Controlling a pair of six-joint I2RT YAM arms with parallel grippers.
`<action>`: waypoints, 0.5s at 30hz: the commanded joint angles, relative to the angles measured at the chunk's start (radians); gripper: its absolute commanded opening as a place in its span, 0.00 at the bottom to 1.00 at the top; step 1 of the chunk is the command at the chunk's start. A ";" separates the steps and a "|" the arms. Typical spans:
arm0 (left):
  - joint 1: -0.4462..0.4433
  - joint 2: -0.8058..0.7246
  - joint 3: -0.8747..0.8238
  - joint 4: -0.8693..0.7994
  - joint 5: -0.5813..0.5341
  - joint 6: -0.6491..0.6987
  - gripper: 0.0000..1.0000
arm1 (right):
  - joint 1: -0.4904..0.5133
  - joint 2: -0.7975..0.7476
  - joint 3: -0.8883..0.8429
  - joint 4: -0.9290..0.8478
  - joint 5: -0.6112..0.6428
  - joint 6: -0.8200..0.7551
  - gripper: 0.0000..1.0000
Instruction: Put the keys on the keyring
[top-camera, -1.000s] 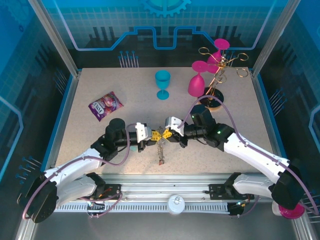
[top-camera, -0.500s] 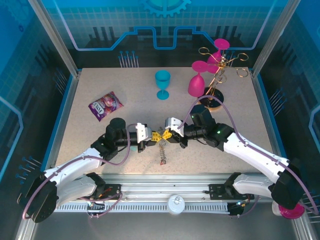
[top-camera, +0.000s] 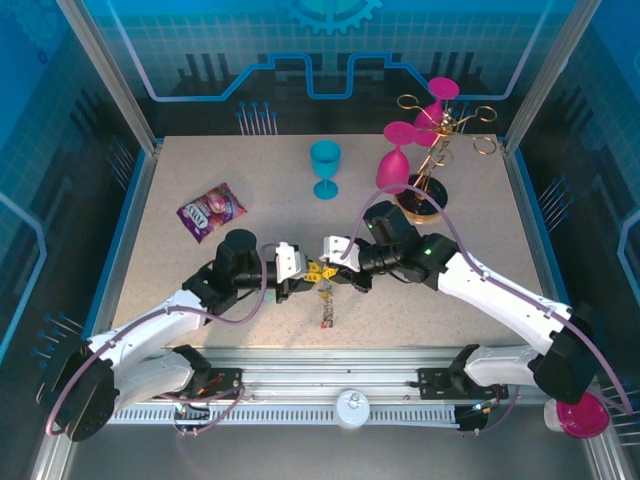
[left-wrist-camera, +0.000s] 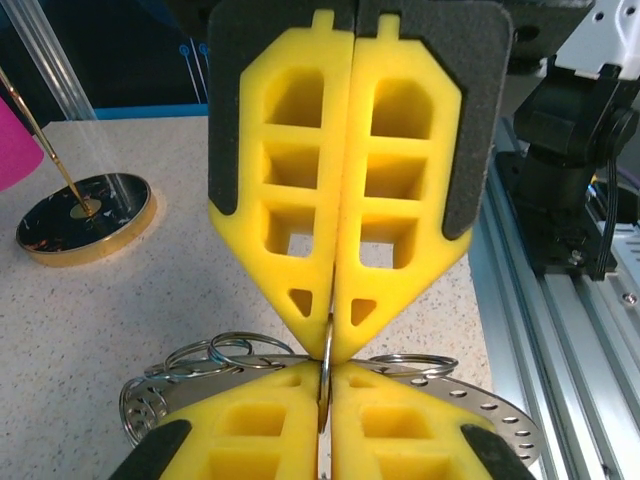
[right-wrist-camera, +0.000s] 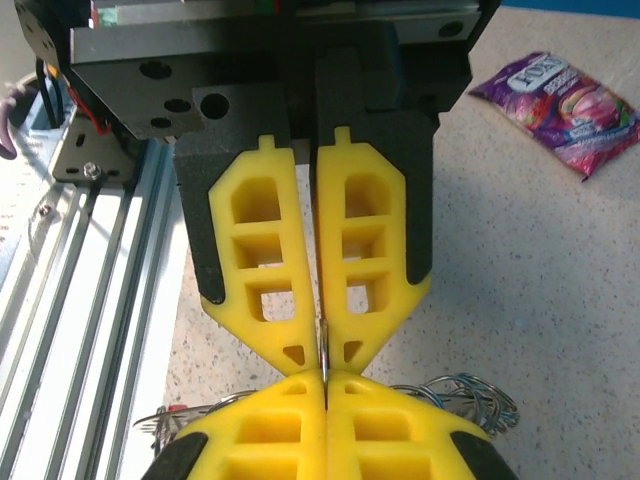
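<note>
Pincers meet tip to tip over the middle of the worktop (top-camera: 230, 160), just ahead of the arm bases. The left pincer (left-wrist-camera: 324, 378) has its yellow pads slightly apart, and the right pincer (right-wrist-camera: 325, 386) is closed more tightly. Each nips the same thin wire loop (left-wrist-camera: 326, 352), which stands on edge in the seam between them. That loop seems to be one of the small rings at the rim of the keyring (left-wrist-camera: 487, 405). The keyring's flat grey disc with punched holes spreads out beneath the pads, with more loops (left-wrist-camera: 228, 350) fanned to one side.

Holding from opposite sides looks deliberate – one pincer can steady the wire while the other pries or twists the coil apart for a key to slide in. A short string of metal with a red end (top-camera: 325, 318) trails from the meeting point toward the near edge. It is likely the keys, though too small to say whether any is threaded on – so the threading is best judged as in progress, not finished
</note>
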 joint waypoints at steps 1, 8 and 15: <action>-0.007 0.014 0.055 -0.034 -0.012 0.042 0.10 | 0.047 0.027 0.055 -0.078 -0.002 -0.050 0.00; -0.008 0.014 0.063 -0.048 -0.019 0.073 0.00 | 0.075 0.060 0.093 -0.093 0.002 -0.047 0.00; -0.008 -0.015 0.033 -0.014 -0.023 0.077 0.00 | -0.027 -0.060 -0.057 0.082 -0.082 0.059 0.25</action>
